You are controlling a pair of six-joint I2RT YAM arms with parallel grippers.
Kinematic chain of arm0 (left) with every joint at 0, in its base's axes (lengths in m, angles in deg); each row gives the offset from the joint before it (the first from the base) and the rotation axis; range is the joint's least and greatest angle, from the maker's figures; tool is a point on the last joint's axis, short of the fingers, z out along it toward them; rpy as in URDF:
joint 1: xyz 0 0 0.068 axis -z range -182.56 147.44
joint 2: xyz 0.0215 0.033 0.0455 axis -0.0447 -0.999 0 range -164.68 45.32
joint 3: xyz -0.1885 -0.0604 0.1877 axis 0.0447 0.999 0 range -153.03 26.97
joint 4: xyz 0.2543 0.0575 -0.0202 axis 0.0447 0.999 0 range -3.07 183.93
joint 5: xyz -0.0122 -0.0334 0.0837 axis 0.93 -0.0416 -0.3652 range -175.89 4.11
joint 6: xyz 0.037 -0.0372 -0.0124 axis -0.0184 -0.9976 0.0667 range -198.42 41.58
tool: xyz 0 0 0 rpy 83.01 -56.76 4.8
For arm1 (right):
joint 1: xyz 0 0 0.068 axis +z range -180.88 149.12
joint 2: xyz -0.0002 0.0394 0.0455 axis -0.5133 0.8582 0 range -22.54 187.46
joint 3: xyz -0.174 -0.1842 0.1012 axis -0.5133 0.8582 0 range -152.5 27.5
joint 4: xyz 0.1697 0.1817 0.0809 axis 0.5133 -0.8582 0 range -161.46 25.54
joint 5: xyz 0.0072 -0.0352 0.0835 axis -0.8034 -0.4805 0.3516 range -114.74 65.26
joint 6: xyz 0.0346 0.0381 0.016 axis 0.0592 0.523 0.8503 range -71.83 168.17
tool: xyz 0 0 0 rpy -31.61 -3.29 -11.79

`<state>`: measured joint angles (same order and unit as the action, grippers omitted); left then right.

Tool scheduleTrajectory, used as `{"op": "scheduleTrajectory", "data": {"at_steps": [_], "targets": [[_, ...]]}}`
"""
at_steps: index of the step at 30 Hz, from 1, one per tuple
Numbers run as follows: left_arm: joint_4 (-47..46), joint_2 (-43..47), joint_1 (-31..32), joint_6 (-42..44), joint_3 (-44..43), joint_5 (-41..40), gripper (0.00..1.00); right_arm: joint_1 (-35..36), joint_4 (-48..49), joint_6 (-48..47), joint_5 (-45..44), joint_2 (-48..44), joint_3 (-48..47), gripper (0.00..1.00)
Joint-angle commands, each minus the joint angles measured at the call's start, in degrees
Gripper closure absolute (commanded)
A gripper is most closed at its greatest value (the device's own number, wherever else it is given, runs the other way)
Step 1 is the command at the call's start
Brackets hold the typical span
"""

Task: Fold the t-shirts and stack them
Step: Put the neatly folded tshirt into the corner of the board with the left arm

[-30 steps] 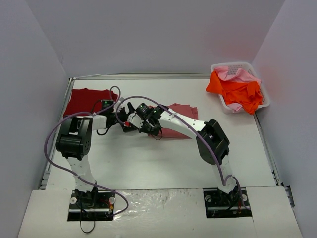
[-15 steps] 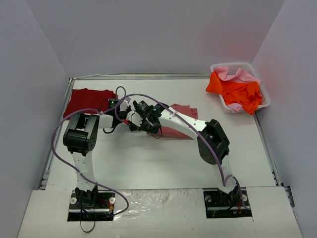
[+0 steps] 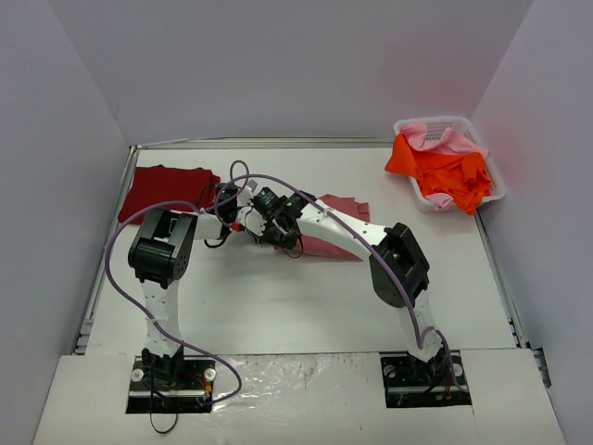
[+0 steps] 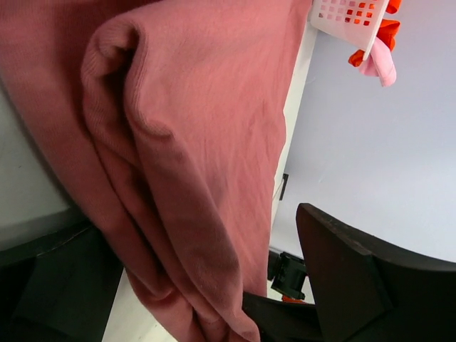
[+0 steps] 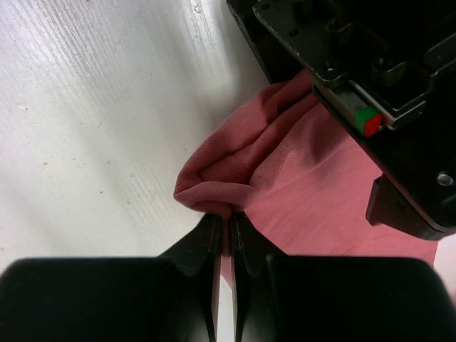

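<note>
The muted rose-red t-shirt [image 3: 345,208] lies folded at the table's middle back, partly under my right arm. My right gripper [image 3: 265,221] is shut on a bunched fold at its left edge; the right wrist view shows the fingers [image 5: 214,239] pinching the cloth [image 5: 313,192]. My left gripper [image 3: 233,211] is at the same edge from the left. In the left wrist view its jaws stand wide apart with the shirt's folded edge [image 4: 192,121] between them. The dark crimson t-shirt [image 3: 165,188] lies flat at the back left. Orange [image 3: 449,171] and light pink [image 3: 435,139] t-shirts fill the basket.
The white lattice basket [image 3: 434,120] stands at the back right corner, and its corner also shows in the left wrist view [image 4: 349,18]. Grey walls close in the table on three sides. Purple cables loop over both arms near the grippers.
My left arm has swung right, and its gripper has moved in to the rose-red shirt's left edge. My right gripper has stayed shut on the fold, shifting only slightly.
</note>
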<state>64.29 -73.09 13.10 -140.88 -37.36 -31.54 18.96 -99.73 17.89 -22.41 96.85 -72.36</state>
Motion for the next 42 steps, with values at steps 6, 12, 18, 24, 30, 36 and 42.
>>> {"op": "scheduleTrajectory", "data": {"at_steps": [6,12,18,24,30,36,42], "targets": [[-0.92,-5.51,1.13,-0.56,-1.41,-0.74,0.54,-0.27,-3.05,-0.74,0.04,-0.39,-1.75,1.0],[-2.06,-7.71,1.39,-0.91,-3.34,0.4,0.9,-0.36,-3.32,-0.83,0.66,-0.65,-1.31,1.0],[0.39,-6.84,1.39,2.85,-5.18,0.59,0.98,-0.1,-6.21,-1.88,4.17,-1.18,-0.08,0.48],[5.67,-4.81,1.39,6.64,-7.73,-1.35,0.98,-3.25,-12.63,-5.84,9.1,-10.55,10.01,0.0],[21.15,-3.85,1.39,19.68,-13.43,-7.3,0.98,-15.46,-13.69,-5.49,10.77,-22.25,23.11,0.0],[40.68,-2.35,1.3,33.59,-23.18,-19.07,0.98,-25.49,-7.73,-1.37,9.81,-30.53,32.96,0.0],[55.38,0.37,0.16,45.13,-34.16,-29.82,0.98,-28.13,-6.22,-1.18,13.66,-29.13,34.2,0.0]]}}
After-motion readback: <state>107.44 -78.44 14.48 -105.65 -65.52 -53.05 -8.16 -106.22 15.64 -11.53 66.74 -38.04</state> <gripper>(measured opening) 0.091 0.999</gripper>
